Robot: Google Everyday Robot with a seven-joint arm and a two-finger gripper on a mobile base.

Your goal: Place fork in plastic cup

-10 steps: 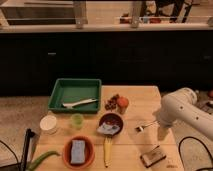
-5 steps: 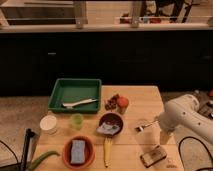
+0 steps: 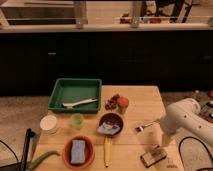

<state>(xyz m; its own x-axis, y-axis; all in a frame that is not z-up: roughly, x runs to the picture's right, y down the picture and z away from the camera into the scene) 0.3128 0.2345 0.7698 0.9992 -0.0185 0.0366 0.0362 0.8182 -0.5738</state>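
Note:
The fork lies on the wooden table right of centre, dark tines to the left and pale handle pointing toward the arm. The plastic cup, small and light green, stands upright left of centre, well away from the fork. My white arm reaches in from the right and bends down. My gripper hangs low at the table's right side, just below and right of the fork, with nothing seen in it.
A green tray holds a long white utensil. A white round container stands left of the cup. A dark red bowl, a yellow-handled utensil, an orange bowl with a blue sponge and an orange fruit are nearby.
The arm's white upper part has sunk lower and shifted slightly right. The gripper stays near the table's right side. The fork and cup have not moved.

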